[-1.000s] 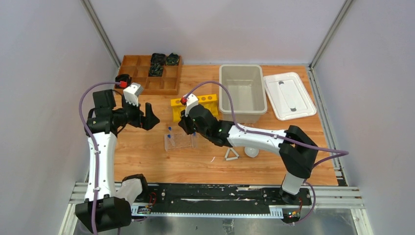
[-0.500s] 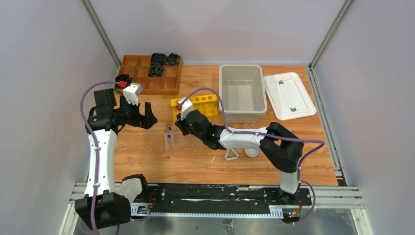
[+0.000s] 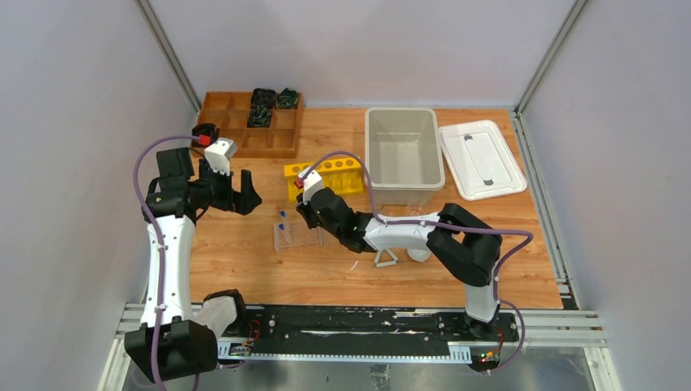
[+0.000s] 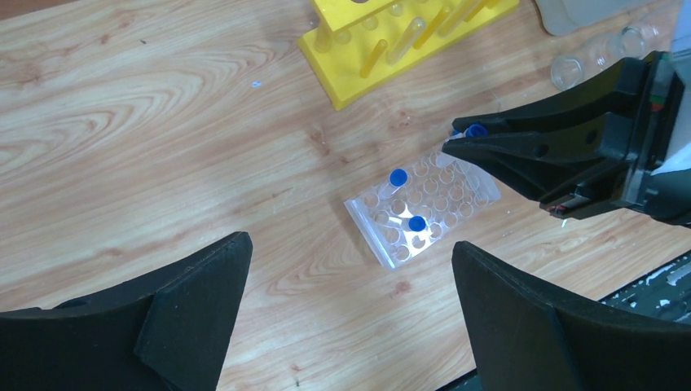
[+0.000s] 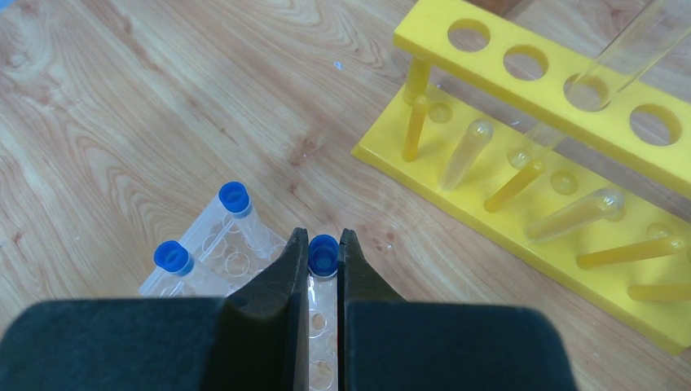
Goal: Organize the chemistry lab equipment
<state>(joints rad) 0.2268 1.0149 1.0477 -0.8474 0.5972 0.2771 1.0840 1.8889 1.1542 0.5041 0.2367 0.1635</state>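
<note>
One blue-capped tube [image 5: 323,256] between right pincer [image 5: 323,239] tips; rack [image 5: 224,261] beneath

Grained wooden table [image 4: 163,122], clear plastic tube rack [image 4: 444,199], glossy yellow rack [image 5: 554,77]

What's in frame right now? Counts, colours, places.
clear rack: one, transparent, table centre
blue-capped tubes: three, clear; two in clear rack, one gripped
yellow rack: one, yellow, behind clear rack
bin: one, beige, far centre
lid: one, white, right of bin
beakers: two, clear, by bin
triangle frame: one, white, near centre
round dish: one, white, beside triangle frame
wooden tray: one, brown, far left, black items inside
left fingers: black, open, above table
right fingers: black, shut on one blue-capped tube
</note>
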